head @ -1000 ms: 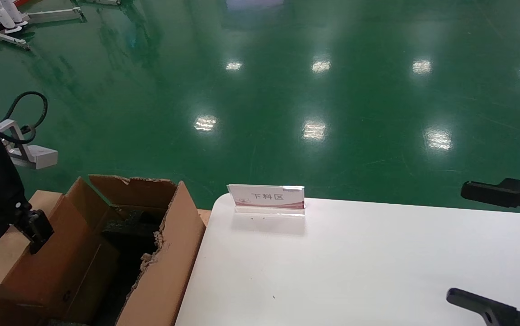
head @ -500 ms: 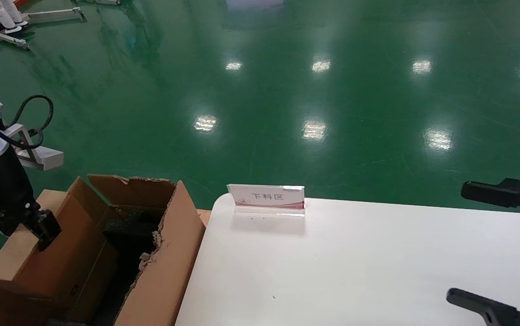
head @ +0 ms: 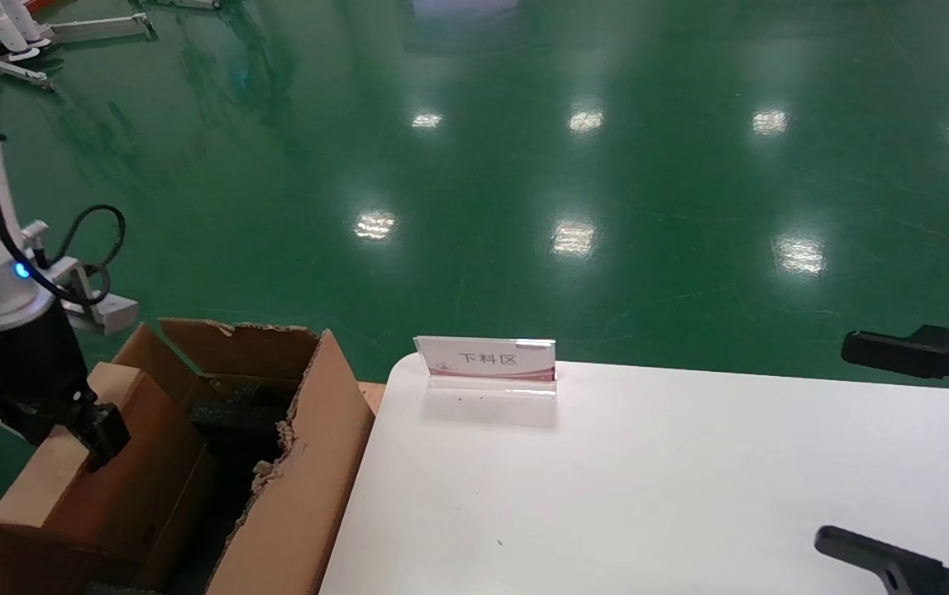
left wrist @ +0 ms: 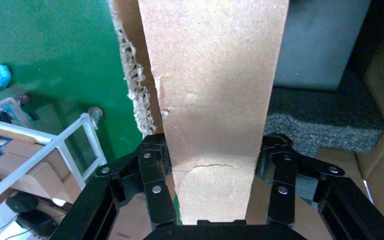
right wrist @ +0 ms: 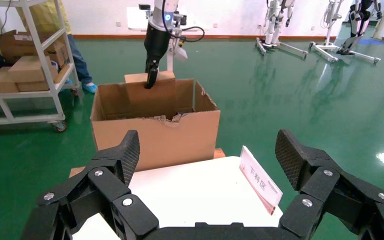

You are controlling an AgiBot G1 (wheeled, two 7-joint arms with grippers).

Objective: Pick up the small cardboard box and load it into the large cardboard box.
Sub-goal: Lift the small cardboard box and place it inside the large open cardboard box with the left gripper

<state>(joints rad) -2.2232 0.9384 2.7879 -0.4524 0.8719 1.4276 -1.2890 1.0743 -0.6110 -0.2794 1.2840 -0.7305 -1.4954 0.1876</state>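
My left gripper (head: 99, 436) is shut on the small cardboard box (head: 82, 483), a smooth light-brown carton. It holds the carton upright and partly down inside the large cardboard box (head: 309, 471), against that box's left wall. In the left wrist view the small cardboard box (left wrist: 215, 90) fills the gap between both fingers (left wrist: 152, 172). Black foam (left wrist: 325, 117) lies below it, beside the large box's ragged edge (left wrist: 132, 85). The right wrist view shows the large cardboard box (right wrist: 155, 137) with the left gripper (right wrist: 151, 77) above it. My right gripper (head: 834, 442) hangs open over the table, holding nothing.
A white table (head: 648, 496) stands right of the large box, with a clear sign holder (head: 487, 362) at its far edge. In the right wrist view a shelf trolley (right wrist: 27, 75) with cartons stands beyond the box. Green floor surrounds everything.
The left arm has moved right and down, carrying the small cardboard box further over and deeper into the large box. The right arm has not moved.
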